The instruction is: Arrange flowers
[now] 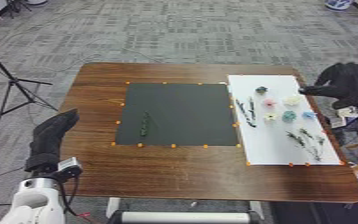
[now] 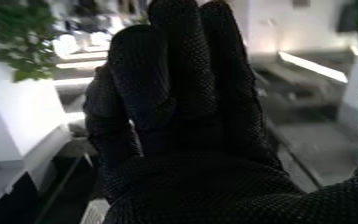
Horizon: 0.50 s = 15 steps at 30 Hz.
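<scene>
Blooms laid out by the right hand's fingertips, one stem on the dark mat

Nearest the right hand's fingertips is a cream, ruffled flower head (image 1: 292, 100), lying on a white rectangular sheet (image 1: 286, 156). Farther in from those fingertips, on the same sheet, are a small dark bluish-green flower head (image 1: 262, 90) and a pink one (image 1: 269, 102). Closer to the robot than the fingertips come a pale yellow bloom (image 1: 270, 117), a teal rounded one (image 1: 289, 116) and a light blue one (image 1: 310, 115). Two slim dark stems (image 1: 251, 114) lie beyond the blooms from the fingers, near the sheet's inner edge. Thin green leafy sprigs (image 1: 307, 142) lie nearer the robot than any bloom.

The black-gloved right hand (image 1: 340, 82) is at the table's right edge, its fingertips pointing inward at the sheet's outer edge; whether they touch it I cannot tell. Its fingers are partly bent and close together, the thumb standing apart, with nothing in their grasp.

Farther inward from these fingers is a dark grey rectangular mat (image 1: 198, 107), with a single slender green stem (image 1: 145, 124) on it, well apart from both hands. Small orange markers (image 1: 174, 146) dot the edges of mat and sheet.

The black-gloved left hand (image 1: 49, 137) is at the brown wooden table's (image 1: 193, 172) left edge, fingers loosely extended away from the robot and empty. Outward of them, on the floor, stands a black metal tripod (image 1: 13, 80).
</scene>
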Motion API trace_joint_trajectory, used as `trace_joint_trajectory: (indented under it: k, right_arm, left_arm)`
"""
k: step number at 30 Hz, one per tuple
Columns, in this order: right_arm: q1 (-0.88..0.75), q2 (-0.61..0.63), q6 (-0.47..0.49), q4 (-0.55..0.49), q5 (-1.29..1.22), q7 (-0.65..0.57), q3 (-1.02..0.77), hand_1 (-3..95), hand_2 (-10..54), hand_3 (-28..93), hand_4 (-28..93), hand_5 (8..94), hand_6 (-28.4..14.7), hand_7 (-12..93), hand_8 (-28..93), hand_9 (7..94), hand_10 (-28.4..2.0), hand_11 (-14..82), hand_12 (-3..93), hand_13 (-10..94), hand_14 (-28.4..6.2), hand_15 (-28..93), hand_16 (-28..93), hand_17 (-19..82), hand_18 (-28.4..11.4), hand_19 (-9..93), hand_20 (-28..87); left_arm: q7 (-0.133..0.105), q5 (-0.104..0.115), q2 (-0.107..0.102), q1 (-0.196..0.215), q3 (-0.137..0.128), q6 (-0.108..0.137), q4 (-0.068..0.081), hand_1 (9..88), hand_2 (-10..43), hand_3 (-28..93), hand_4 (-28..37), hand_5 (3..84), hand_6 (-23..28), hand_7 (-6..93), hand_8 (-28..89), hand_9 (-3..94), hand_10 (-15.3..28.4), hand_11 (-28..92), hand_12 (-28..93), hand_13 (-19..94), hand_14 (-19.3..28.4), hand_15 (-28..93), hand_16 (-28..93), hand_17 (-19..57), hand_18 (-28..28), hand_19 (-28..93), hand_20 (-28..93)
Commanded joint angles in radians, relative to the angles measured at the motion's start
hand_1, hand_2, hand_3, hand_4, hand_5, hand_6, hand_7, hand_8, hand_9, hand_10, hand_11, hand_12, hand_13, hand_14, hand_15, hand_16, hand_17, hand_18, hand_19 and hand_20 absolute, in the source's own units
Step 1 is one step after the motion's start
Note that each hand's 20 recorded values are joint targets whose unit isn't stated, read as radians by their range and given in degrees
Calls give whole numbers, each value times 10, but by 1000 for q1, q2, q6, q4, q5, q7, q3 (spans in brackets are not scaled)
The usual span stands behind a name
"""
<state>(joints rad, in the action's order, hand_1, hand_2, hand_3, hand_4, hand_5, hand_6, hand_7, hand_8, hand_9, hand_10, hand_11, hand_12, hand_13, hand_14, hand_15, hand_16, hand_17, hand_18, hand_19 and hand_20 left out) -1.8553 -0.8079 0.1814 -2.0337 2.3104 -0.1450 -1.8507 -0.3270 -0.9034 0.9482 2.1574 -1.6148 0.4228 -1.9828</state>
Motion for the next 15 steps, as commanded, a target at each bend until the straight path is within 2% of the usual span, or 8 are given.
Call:
trace_joint_trajectory:
  k: [1,10,15]
  right_arm:
    - [-103,-45,33,85,70,-50,-13,202,-95,636,-177,702,-24,255,-70,814,-136,273,227,680,-148,647,329,293,-270,767,567]
    - [-145,-87,19,159,105,-62,-10,208,-95,648,-173,712,-17,267,-76,829,-133,279,227,685,-147,647,333,296,-269,770,567]
    - [-149,-94,-2,177,110,-56,8,202,-95,648,-175,716,-18,269,-78,833,-135,280,228,688,-146,644,334,297,-270,770,567]
  left_arm:
    - [8,-27,23,15,2,-17,-16,239,-8,718,-209,487,22,184,-77,471,124,202,137,349,147,131,23,51,85,27,150]
    - [13,-35,41,26,7,-29,-24,240,-7,719,-208,488,22,185,-78,476,125,206,138,353,150,135,20,52,85,28,150]
    - [10,-33,40,26,7,-34,-30,240,-7,719,-208,489,23,183,-77,477,124,207,139,355,151,137,20,52,86,29,151]
